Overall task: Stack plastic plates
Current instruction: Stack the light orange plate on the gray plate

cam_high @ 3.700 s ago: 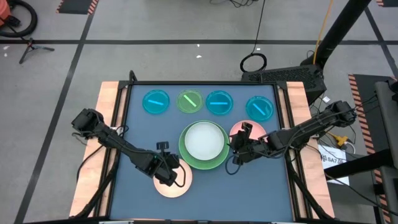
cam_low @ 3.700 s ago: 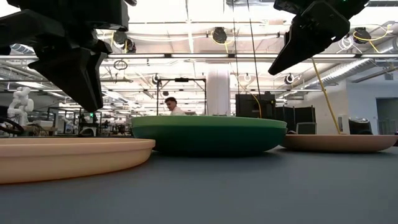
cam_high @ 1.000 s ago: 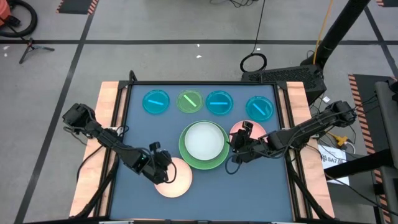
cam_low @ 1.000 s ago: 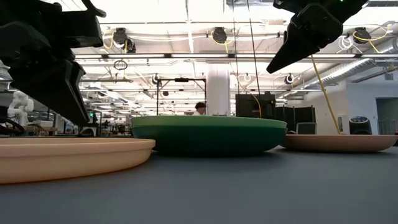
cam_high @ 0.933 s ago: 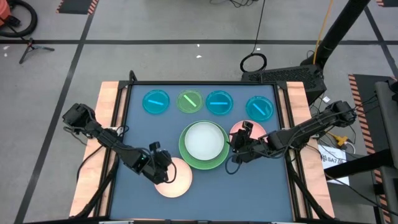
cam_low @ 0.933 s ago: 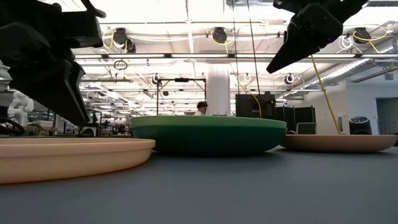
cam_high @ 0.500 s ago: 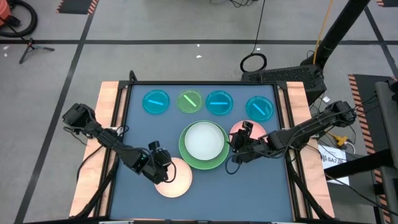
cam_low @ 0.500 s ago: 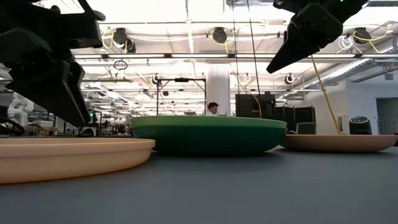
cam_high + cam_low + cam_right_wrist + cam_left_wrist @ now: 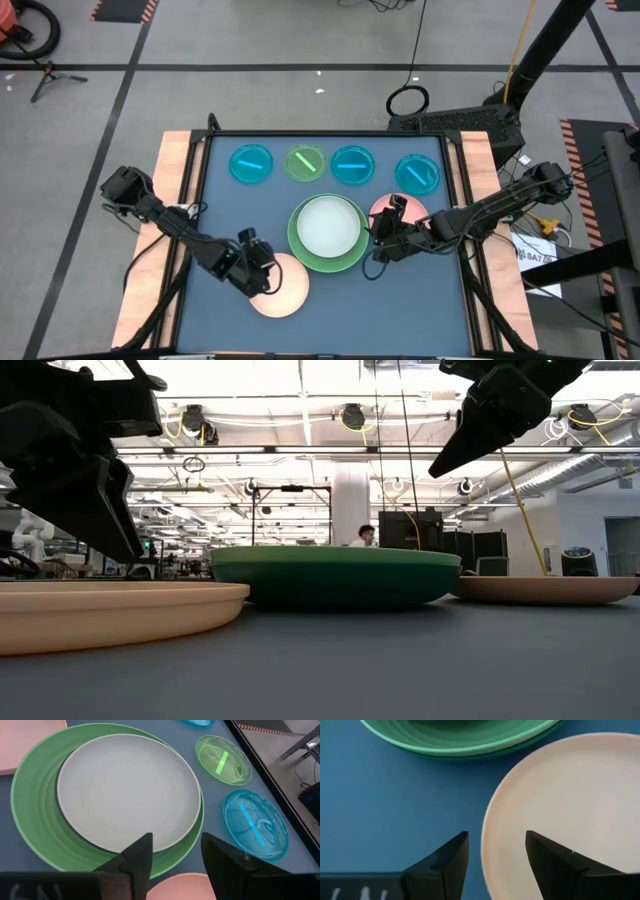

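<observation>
Two fingers of my left gripper (image 9: 496, 855) stand apart with the near rim of the peach plate (image 9: 280, 285) between them, holding nothing; that plate lies flat just beside the green stack (image 9: 328, 233), toward my left arm, so this arm is the nearer one for it. My right gripper (image 9: 175, 852) hangs open over the stack's far edge, above the pink plate (image 9: 396, 213); I judge the next move is closing on that rim.
</observation>
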Motion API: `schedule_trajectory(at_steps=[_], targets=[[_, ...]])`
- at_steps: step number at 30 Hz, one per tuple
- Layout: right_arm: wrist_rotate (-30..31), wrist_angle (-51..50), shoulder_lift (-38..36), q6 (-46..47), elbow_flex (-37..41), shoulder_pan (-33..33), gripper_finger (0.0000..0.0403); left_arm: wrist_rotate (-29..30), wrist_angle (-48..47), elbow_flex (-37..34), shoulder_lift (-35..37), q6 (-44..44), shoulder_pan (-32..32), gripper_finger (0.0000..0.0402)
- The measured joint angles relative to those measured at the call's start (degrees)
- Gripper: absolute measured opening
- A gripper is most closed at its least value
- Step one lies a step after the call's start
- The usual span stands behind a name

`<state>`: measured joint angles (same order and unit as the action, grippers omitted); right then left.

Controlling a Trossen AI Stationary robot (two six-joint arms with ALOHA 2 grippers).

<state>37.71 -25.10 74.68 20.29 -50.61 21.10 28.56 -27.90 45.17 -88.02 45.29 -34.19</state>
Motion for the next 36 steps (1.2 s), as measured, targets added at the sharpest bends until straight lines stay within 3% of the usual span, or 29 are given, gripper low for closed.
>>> schedule_trajectory(at_steps=[10, 26, 30, 36], targets=[[0.05, 0.00, -0.01, -0.12, 0.00, -0.01, 0.0160, 0.44, 11.60, -7.73, -0.03, 6.34, -2.00, 0.0202], [0.20, 0.22, -0.01, -0.13, 0.00, -0.55, 0.0160, 1.05, 11.91, -9.01, -0.03, 8.81, -2.61, 0.0200], [0.20, 0.22, -0.01, -0.13, 0.00, -0.52, 0.0160, 1.03, 11.91, -9.01, -0.03, 8.81, -2.65, 0.0169], [0.20, 0.22, -0.01, -0.17, 0.00, -0.52, 0.0160, 1.04, 11.91, -9.01, -0.03, 8.54, -2.77, 0.0079]])
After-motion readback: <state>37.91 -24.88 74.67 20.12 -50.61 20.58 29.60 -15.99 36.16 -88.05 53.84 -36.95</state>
